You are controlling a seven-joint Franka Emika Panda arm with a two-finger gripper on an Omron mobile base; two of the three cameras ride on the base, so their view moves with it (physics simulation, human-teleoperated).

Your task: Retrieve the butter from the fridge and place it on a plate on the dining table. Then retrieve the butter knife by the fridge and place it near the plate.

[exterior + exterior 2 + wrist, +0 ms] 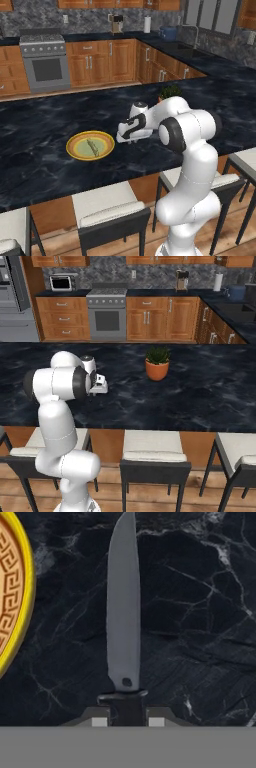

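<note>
Gripper [128,721] clamped on butter knife [123,612] beside plate [22,602], potted plant [157,362] well apart.

We see a long black white-veined marble surface [45,160]. On it rest a round yellow plate with a greenish centre [90,145] and a terracotta-potted green plant [157,362], well apart.

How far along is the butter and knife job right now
Done: the butter already lies on the plate on the dining table. In hand: the gripper is shut on the butter knife, its blade over the marble just beside the plate's rim. Left: set the knife down near the plate and let go.
</note>
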